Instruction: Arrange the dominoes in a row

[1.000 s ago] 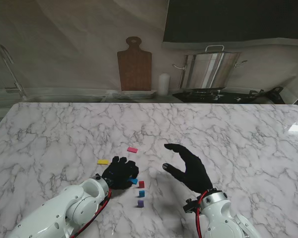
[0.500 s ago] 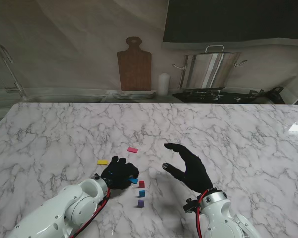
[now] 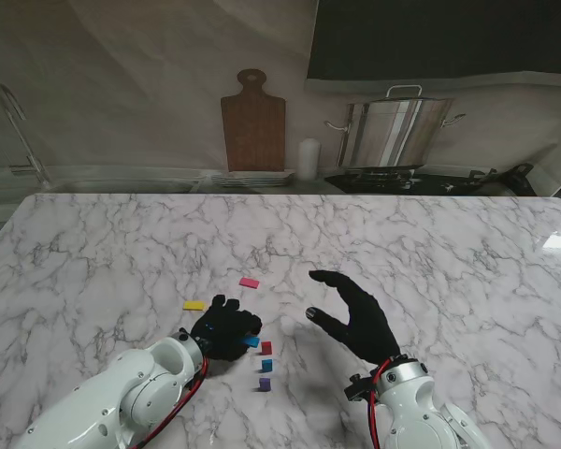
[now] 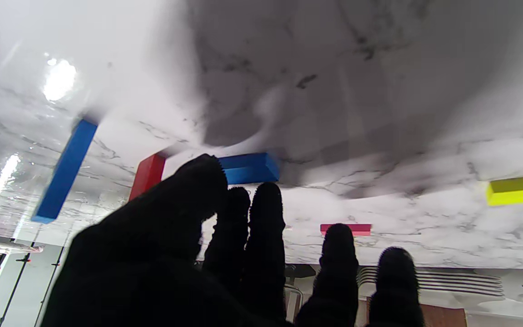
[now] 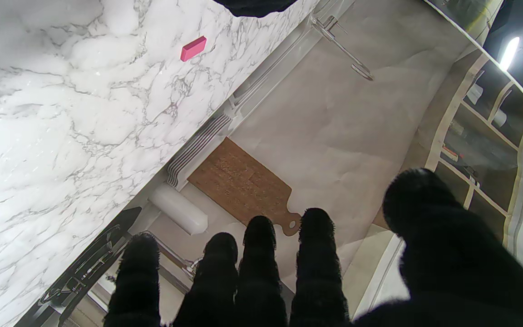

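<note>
We have our left hand (image 3: 226, 327) low over the marble bench (image 3: 449, 253), fingers curled down onto a light-blue domino (image 3: 251, 341) lying flat at its fingertips. In the left wrist view the thumb and two fingers (image 4: 266, 204) crowd against that block, but we cannot tell whether they truly grip it or only touch it. Just nearer to us stand a red domino (image 3: 266, 348), a blue domino (image 3: 266, 365) and a purple domino (image 3: 265, 383), close together in a short line. A yellow domino (image 3: 194, 305) and a pink domino (image 3: 250, 282) lie flat farther off. Our right hand (image 3: 355, 313) hovers open, holding nothing. The danger we judge greatest: the red piece stands right beside our knuckles, so any sideways drag or lift could tip it and topple the row.
</note>
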